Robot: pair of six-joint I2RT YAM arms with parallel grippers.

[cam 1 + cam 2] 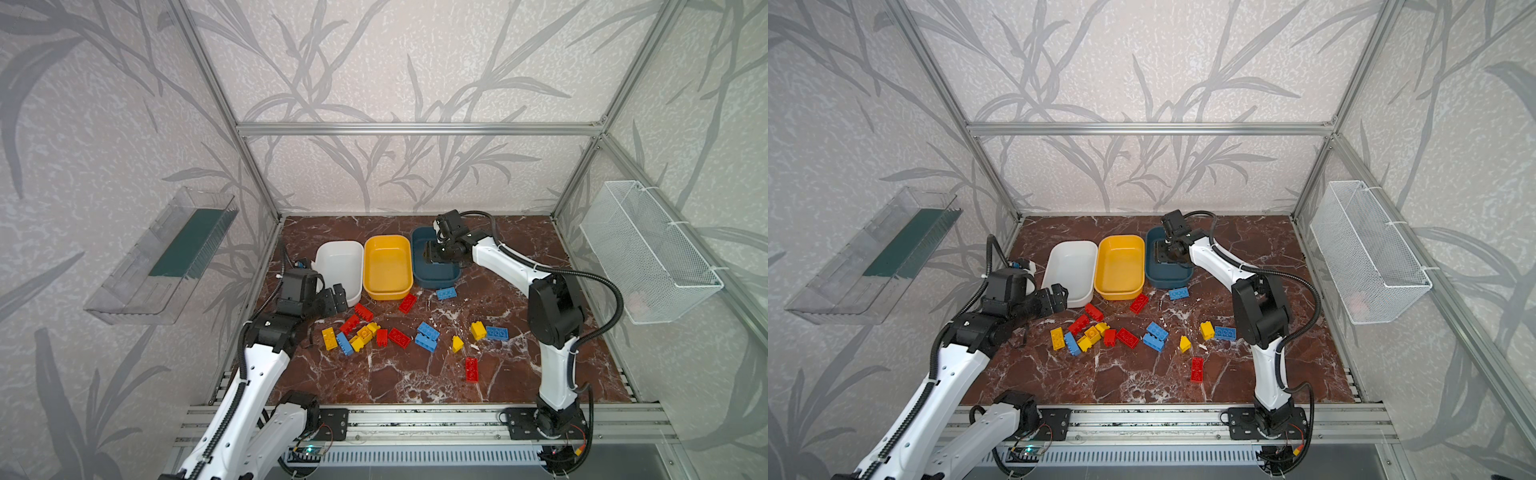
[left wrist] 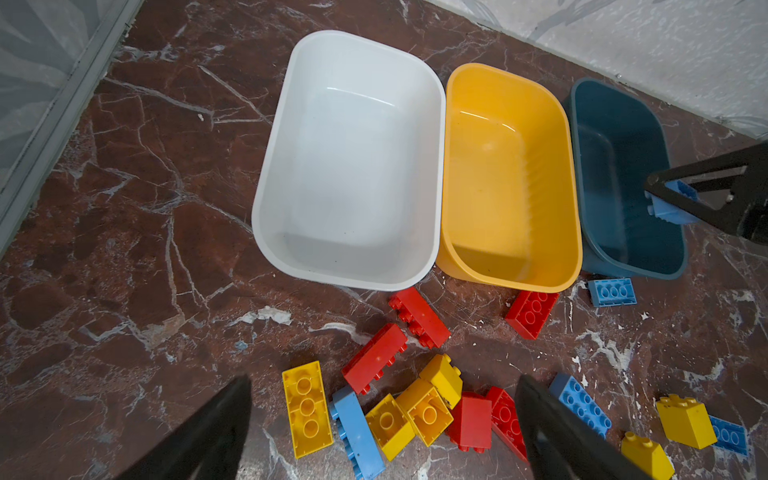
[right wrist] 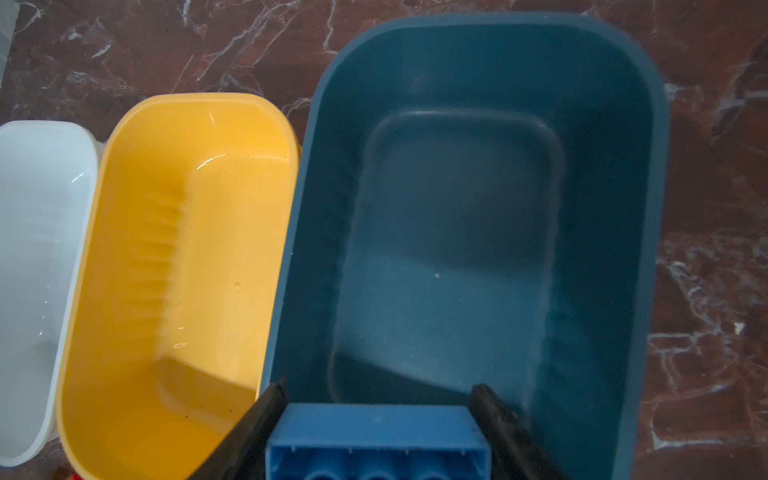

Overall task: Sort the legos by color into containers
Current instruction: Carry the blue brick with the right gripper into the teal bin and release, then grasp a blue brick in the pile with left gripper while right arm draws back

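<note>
Light-blue plastic, a studded lego brick (image 3: 376,440) is clamped in the partly closed right pincer (image 3: 378,395), long side spanning the gap. It hangs directly over the bare floor of the dark teal rounded plastic tub (image 3: 658,174), inside its rim and clear of the yellow plastic tub (image 3: 232,249) alongside, so release alone should drop it in. The left pincer (image 1: 336,297), spread wide and empty, hovers by the near corner of the white plastic tub (image 1: 332,266), nearer the loose red, yellow and blue legos (image 1: 399,337) scattered on the marble-patterned desk (image 1: 374,382).

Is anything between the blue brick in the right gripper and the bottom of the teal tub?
Nothing visible. The right gripper holds the blue brick over the teal tub; the floor that shows is bare.
</note>
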